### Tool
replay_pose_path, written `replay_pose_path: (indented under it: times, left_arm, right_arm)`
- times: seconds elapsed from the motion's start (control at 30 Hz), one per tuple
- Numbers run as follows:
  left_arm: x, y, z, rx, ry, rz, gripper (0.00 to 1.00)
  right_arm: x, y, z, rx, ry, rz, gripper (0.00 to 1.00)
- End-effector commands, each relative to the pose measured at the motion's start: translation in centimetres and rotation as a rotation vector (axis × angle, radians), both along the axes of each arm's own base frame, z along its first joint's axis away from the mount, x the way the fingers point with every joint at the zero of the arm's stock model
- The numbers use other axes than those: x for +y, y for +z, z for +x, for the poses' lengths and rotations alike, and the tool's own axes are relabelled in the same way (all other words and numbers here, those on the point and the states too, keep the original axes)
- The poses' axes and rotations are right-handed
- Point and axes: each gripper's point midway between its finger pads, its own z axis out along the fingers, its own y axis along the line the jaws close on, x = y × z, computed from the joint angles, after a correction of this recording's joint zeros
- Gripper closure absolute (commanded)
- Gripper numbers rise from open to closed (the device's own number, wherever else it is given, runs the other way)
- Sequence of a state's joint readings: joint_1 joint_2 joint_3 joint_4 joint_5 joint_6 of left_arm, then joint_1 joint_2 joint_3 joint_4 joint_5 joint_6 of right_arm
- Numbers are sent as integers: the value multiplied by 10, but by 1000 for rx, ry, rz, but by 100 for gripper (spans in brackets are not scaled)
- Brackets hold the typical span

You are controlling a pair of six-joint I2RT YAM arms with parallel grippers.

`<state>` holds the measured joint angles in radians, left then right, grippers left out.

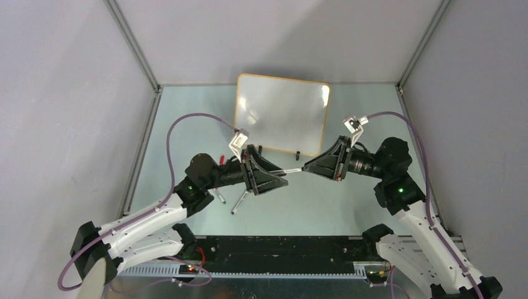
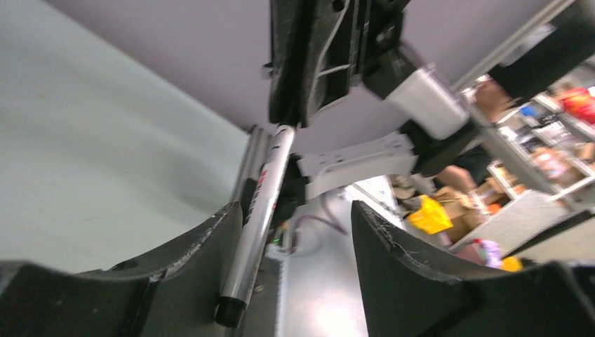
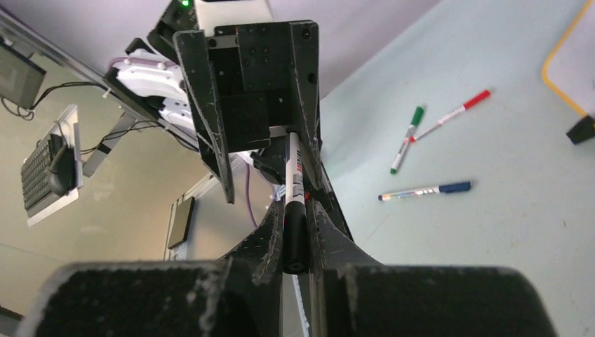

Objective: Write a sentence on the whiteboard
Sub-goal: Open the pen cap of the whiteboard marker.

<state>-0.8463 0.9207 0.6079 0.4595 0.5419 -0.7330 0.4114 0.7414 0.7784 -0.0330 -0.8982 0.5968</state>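
No text can be read.
Small red and black print runs along the marker (image 3: 295, 172) barrel, too blurred to make out; the whiteboard (image 1: 283, 112) shows only glare.

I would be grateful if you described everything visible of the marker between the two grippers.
The marker is a slim pen with a silvery-white barrel, red and black print, and a black cap. It hangs above the table, roughly level, bridging both grippers in front of the whiteboard. The right gripper is shut on its capped end. The other end, black-tipped, lies between the fingers of the open left gripper, seemingly leaning on one.
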Motion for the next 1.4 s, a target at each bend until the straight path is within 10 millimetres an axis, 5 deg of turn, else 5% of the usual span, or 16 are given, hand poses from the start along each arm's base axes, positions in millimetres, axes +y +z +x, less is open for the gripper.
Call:
replay_pose_path:
  times: [0.0, 1.07, 1.37]
  left_arm:
    - [4, 50, -25, 69, -141, -172, 39]
    - [5, 57, -23, 118, -153, -203, 59]
    - [5, 56, -20, 124, -147, -201, 76]
  right_arm:
    - [4, 31, -5, -83, 11, 99, 100]
    - [18, 19, -11, -48, 87, 74, 100]
    - [22, 16, -13, -46, 103, 68, 100]
